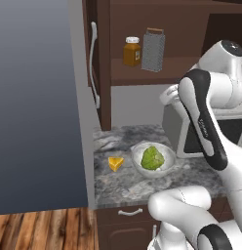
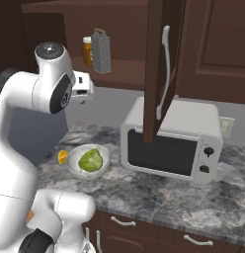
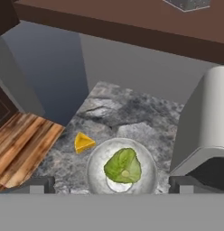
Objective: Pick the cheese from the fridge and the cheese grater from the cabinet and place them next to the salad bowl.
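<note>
The cheese (image 1: 115,162) (image 3: 83,142), a small yellow-orange wedge, lies on the marbled counter just left of the salad bowl (image 1: 153,158) (image 2: 88,160) (image 3: 122,169), which holds green lettuce. The grey box grater (image 1: 153,50) (image 2: 101,51) stands upright on the open cabinet's shelf (image 1: 142,73). My gripper (image 3: 111,186) hangs open and empty above the bowl, below the shelf, with its fingertips (image 3: 38,185) far apart. My white hand (image 2: 81,89) is in front of the shelf's edge. The fridge's flat grey door (image 1: 40,97) fills the left.
An amber jar with a white lid (image 1: 132,51) (image 2: 87,51) stands left of the grater. A white microwave (image 2: 169,143) sits right of the bowl. The cabinet door (image 2: 156,69) stands open above the microwave. Brown drawers (image 2: 144,227) run under the counter.
</note>
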